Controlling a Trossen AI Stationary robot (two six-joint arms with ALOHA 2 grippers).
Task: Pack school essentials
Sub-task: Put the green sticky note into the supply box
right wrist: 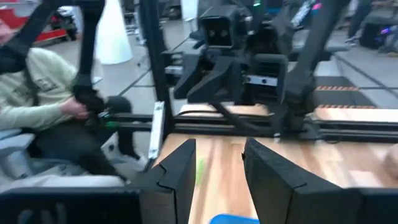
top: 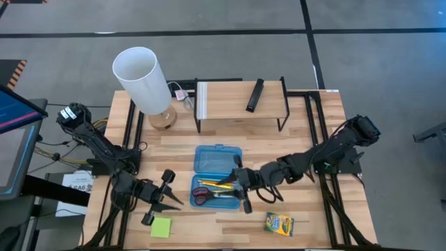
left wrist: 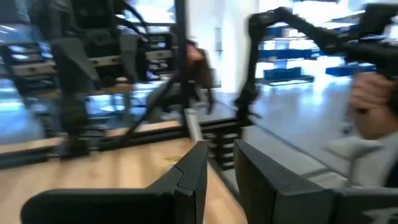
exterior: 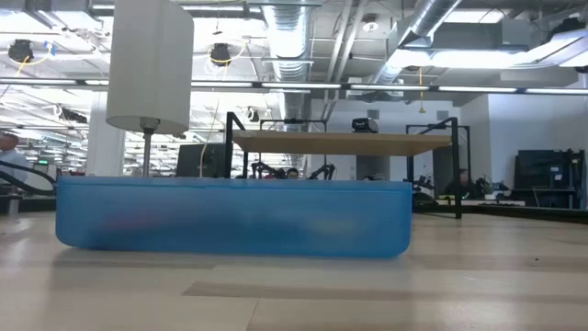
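A translucent blue case [top: 217, 159] lies open in the middle of the table; it also fills the low view [exterior: 230, 216]. Red-and-black-handled scissors [top: 203, 196] and yellow and orange pencils [top: 220, 184] lie in it. A lime-green sticky-note pad [top: 161, 226] lies near the table's front edge. The yellow-green crayon box [top: 279, 223] lies flat at the front right. My left gripper [top: 159, 199] hovers just beyond the pad, left of the case, open a little and empty [left wrist: 221, 180]. My right gripper [top: 243, 189] is at the case's right edge, open and empty [right wrist: 217, 174]. I see no eraser.
A white-shaded lamp [top: 143, 77] stands at the back left. A low wooden shelf [top: 240, 97] at the back carries a black remote [top: 255, 95]. A seated person [right wrist: 43, 93] shows beyond the table in the right wrist view. Bare wood lies between case and crayon box.
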